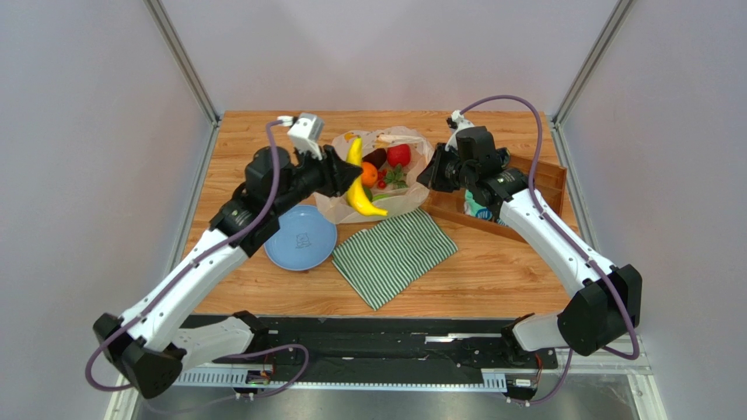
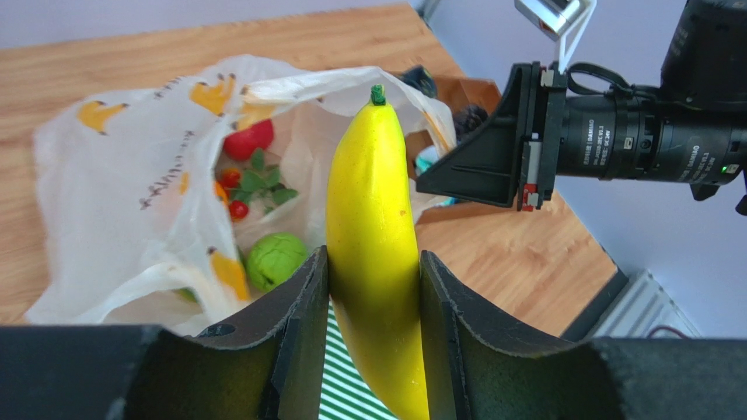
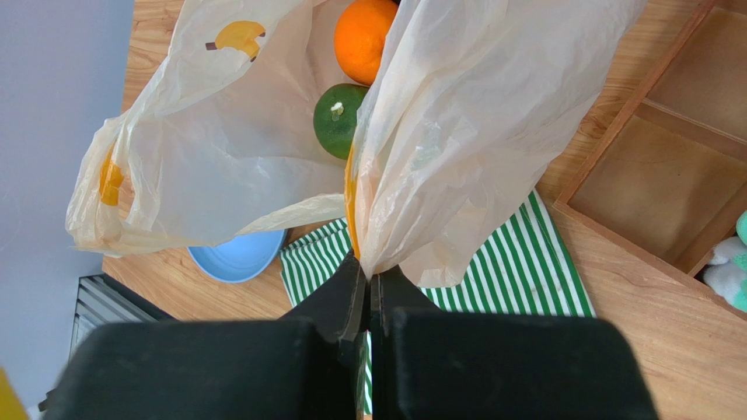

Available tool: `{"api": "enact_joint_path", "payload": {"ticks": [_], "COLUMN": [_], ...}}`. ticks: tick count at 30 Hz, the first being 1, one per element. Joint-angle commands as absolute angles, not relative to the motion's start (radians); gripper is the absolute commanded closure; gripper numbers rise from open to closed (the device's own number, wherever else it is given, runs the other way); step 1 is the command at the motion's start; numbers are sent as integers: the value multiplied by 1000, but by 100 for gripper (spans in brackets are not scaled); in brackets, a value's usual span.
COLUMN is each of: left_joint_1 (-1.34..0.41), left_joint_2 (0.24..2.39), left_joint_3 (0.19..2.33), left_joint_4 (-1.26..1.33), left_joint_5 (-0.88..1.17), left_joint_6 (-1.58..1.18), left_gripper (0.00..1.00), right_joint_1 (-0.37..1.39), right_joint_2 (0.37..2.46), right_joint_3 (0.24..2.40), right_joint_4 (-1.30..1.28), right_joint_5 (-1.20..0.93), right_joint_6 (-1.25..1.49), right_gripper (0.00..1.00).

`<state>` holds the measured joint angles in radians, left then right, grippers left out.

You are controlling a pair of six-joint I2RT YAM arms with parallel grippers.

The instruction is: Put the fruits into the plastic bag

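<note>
Centrally, far side: bag (image 1: pixel 412 188), rim pinched and lifted by the right gripper (image 3: pixel 368 278), containing orange (image 3: pixel 364 35), green apple (image 3: pixel 337 118), red apple (image 2: pixel 250 140). At its left edge the left gripper (image 2: pixel 373 280) clamps the banana (image 2: pixel 373 201). Nearer lie striped cloth (image 1: pixel 394 254) and plate (image 1: pixel 301 238).

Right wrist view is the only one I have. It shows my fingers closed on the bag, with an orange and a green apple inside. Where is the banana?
Observer: The left gripper is shut on the banana, holding it at the open mouth of the plastic bag.
Operator: Are other fruits inside the bag?
Observer: Yes, a red apple and small red berries with leaves lie inside too.
</note>
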<state>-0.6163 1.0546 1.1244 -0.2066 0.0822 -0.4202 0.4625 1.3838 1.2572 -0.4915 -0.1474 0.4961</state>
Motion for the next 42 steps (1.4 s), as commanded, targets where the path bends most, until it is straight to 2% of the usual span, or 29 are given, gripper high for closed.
{"api": "enact_joint_path", "payload": {"ticks": [1,6,14,24,30,42], "left_joint_1": [-627,-627,-626,-539,-518,-499], "left_joint_2": [1187,1336,1606,1798,1893,1876], "left_joint_3": [1245,1346,1554,1687,1752,1732], "left_joint_4": [-193,-251,-506,-636,-641,-457], "left_joint_5": [241,219,302,347,163,-27], "left_joint_6": [-414,-376,-315,-299,-236,-348], "left_gripper": [83,83,83,84,85,85], "right_joint_1": [468,468,465,466,465,466], "right_joint_2": [1345,1335,1335,1328,1330,1359], "right_joint_3": [1259,1261,1264,1267,1269,1282], "right_joint_4": [-483,-492,-508,-517,-515,-519], "right_joint_5": [-132,-121,-106,-89,-89,-92], "right_joint_6": [483,474,465,456,457,454], "right_gripper": [100,100,100,100,100,100]}}
